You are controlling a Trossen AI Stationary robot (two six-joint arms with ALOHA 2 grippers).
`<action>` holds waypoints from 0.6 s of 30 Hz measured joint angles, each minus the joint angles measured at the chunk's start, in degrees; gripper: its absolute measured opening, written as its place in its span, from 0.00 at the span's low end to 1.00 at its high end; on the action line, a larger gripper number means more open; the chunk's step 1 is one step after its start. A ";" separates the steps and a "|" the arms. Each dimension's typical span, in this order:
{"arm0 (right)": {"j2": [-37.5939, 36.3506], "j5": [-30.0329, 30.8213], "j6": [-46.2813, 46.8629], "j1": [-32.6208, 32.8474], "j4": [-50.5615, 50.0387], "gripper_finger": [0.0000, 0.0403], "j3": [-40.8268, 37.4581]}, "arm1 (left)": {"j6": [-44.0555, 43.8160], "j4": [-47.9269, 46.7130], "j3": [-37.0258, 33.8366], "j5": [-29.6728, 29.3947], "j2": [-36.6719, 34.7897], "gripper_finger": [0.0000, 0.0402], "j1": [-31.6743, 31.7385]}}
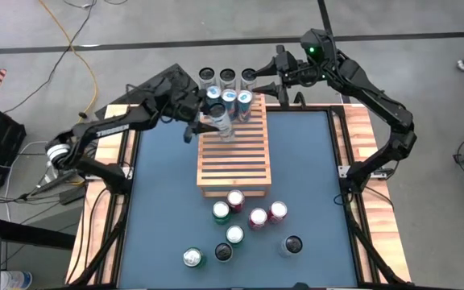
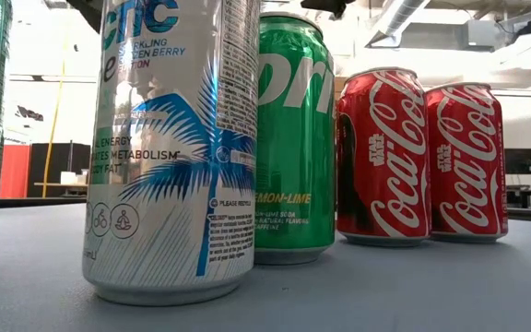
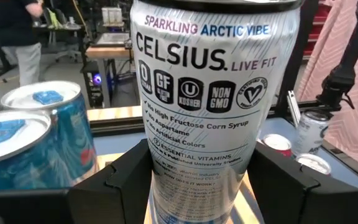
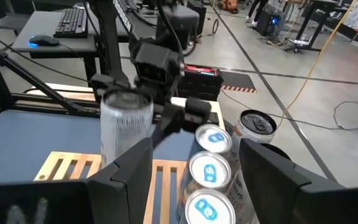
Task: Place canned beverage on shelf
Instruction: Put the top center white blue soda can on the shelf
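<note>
Celsius can (image 3: pixel 201 112) going onto the shelf (image 1: pixel 234 157).
We are clamping it between the left jaws (image 1: pixel 208 122); right jaws (image 4: pixel 191 171) are waiting apart, empty; eight desk cans remain.

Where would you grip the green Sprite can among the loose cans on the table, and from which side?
Grip the green Sprite can around its mid-body, descending from above. It stands upright, but a red can crowds its far-right side, so the gripper's fingers probably fit best on the sides away from it.

Grey concrete floor (image 1: pixel 409 16) with a yellow cable (image 1: pixel 79 56), desks (image 4: pixel 55 25) with a keyboard (image 4: pixel 73 22) behind.
</note>
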 joint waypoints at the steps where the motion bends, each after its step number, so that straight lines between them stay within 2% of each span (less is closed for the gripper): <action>1: -0.05 -0.01 0.01 -0.13 0.00 0.58 0.00 | 0.03 -0.12 0.80 -0.49 1.10 0.52 -0.43; 7: -1.30 -0.01 -0.34 -1.38 -1.47 0.58 -0.02 | -2.29 -0.88 3.98 -2.14 4.61 0.52 -3.50; 11: -1.79 -0.07 -0.38 -2.38 -2.62 0.58 -0.02 | -1.21 -8.15 3.98 -3.98 2.57 0.52 -4.71; 16: -1.89 -0.21 -1.04 -2.43 -6.05 0.58 -0.02 | 2.58 -17.30 3.98 -14.91 -3.63 0.52 -6.06; 18: -1.89 -0.22 -2.29 -2.40 -6.94 0.58 -0.02 | 4.57 -19.83 4.02 -21.52 -5.87 0.52 -7.94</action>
